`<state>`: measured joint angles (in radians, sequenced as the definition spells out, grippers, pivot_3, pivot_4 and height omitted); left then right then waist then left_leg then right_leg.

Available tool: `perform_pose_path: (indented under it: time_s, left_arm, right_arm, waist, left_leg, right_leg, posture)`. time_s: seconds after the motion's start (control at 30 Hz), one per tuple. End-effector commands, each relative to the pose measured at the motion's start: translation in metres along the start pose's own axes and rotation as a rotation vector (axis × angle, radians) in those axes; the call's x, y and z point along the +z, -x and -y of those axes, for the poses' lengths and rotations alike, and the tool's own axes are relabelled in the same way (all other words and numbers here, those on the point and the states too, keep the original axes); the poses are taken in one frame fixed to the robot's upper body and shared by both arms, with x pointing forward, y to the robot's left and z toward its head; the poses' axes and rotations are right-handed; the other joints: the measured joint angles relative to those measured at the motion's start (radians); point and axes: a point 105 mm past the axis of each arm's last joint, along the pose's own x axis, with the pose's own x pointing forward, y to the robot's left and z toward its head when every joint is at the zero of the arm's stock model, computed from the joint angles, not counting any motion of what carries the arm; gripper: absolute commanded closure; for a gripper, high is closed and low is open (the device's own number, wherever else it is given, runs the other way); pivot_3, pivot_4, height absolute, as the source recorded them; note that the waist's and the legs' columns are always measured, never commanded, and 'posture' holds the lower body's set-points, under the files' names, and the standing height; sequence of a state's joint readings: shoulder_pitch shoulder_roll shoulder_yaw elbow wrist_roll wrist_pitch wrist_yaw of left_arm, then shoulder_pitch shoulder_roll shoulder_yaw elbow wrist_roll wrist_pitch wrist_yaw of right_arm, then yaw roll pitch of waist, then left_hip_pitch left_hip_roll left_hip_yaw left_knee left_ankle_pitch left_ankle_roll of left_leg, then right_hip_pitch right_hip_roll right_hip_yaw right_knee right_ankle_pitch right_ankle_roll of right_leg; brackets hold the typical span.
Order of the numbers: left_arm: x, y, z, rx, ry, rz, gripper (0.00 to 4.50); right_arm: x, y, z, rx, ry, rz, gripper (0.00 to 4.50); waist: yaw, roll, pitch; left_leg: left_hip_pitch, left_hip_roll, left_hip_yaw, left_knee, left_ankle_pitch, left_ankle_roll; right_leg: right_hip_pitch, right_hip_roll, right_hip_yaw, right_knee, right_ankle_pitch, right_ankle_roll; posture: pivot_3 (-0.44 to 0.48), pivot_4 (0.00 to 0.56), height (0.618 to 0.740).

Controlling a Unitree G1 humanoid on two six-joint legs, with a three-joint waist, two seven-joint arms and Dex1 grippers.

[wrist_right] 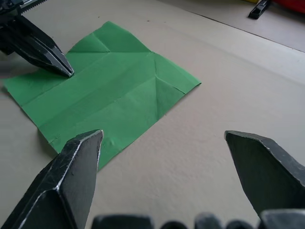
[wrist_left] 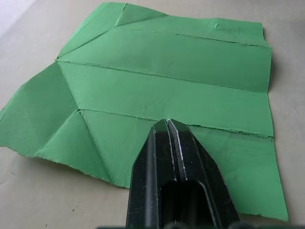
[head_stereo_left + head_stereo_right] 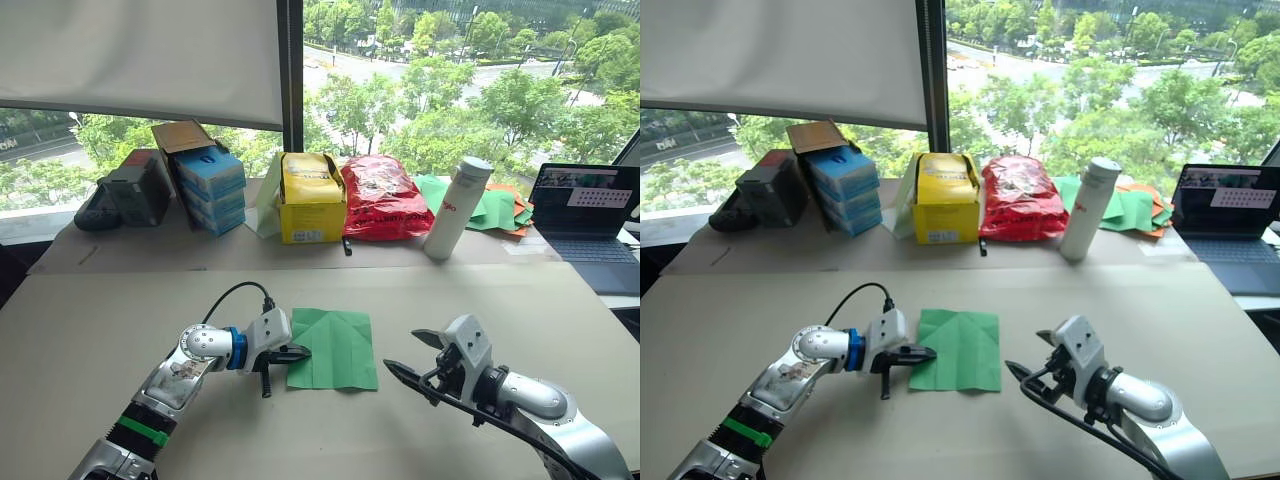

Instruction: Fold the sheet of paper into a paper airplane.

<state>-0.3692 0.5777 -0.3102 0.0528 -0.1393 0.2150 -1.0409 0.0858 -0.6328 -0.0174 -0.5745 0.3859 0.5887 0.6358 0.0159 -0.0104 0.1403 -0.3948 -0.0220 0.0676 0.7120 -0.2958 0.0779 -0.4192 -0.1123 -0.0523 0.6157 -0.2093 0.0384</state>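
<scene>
The sheet of paper lies flat on the beige table, green, with lengthwise creases and diagonal ones meeting in a point at its far end. My left gripper is shut, and its joined tips rest on top of the sheet's left edge. In the right wrist view those tips press the paper down near its edge. My right gripper hovers just right of the sheet, open, with nothing between its fingers.
Along the window ledge stand blue boxes, a yellow box, a red bag, a white bottle, a heap of green and orange sheets and a laptop. A black pen lies by the red bag.
</scene>
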Motion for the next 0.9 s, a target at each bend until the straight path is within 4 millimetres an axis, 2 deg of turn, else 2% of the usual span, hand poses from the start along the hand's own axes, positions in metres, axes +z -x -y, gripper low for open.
perform_pose_path:
  time_s: [0.03,0.23,0.33,0.37,0.57,0.9]
  left_arm:
    - [-0.031,-0.005,0.017,-0.046,0.048,-0.112,4.5]
    - [-0.032,-0.006,0.02,-0.056,0.049,-0.112,4.5]
    - [-0.033,-0.007,0.022,-0.066,0.048,-0.116,4.5]
    - [-0.034,-0.007,0.023,-0.075,0.045,-0.128,4.5]
    - [-0.033,-0.002,0.026,-0.113,0.015,-0.189,4.5]
    - [-0.027,0.004,0.023,-0.121,-0.02,-0.231,4.5]
  right_arm:
    - [0.014,0.005,-0.028,0.147,0.034,0.0,1.2]
    - [0.011,0.005,-0.065,0.324,0.03,-0.062,3.3]
    - [0.004,-0.002,-0.074,0.348,0.007,-0.096,4.36]
    - [-0.002,-0.004,-0.074,0.335,0.001,-0.12,4.48]
    - [-0.017,-0.011,-0.069,0.241,-0.027,-0.175,4.48]
    - [-0.029,-0.021,-0.062,0.085,-0.032,-0.201,4.48]
  waist:
    - [0.0,0.0,0.0]
    - [-0.001,-0.001,-0.002]
    - [-0.001,-0.002,-0.003]
    - [-0.001,-0.002,-0.003]
    - [-0.002,-0.003,-0.004]
    - [-0.005,-0.004,-0.007]
  left_leg:
    - [0.0,0.0,0.0,0.0,-0.001,0.002]
    - [0.004,0.001,0.0,0.0,-0.002,0.004]
    - [0.004,0.002,0.0,0.0,-0.003,0.004]
    - [0.005,0.002,0.0,-0.001,-0.003,0.004]
    - [0.005,0.002,0.0,-0.001,-0.002,0.002]
    - [0.005,0.003,0.0,-0.001,-0.002,0.001]
  right_leg:
    - [0.0,0.0,0.0,0.0,0.0,0.0]
    - [0.003,-0.001,0.0,-0.001,0.0,0.0]
    - [0.001,-0.001,0.0,-0.002,0.0,0.0]
    - [0.001,-0.002,0.0,-0.002,0.0,0.0]
    - [0.001,-0.003,0.001,-0.002,0.0,0.0]
    - [0.0,-0.001,0.003,-0.002,0.0,-0.001]
  posture:
    - [0.0,0.15,0.74]
    - [0.0,0.15,0.74]
    - [0.0,0.15,0.74]
    - [0.0,0.15,0.74]
    - [0.0,0.15,0.74]
    - [0.0,0.15,0.74]
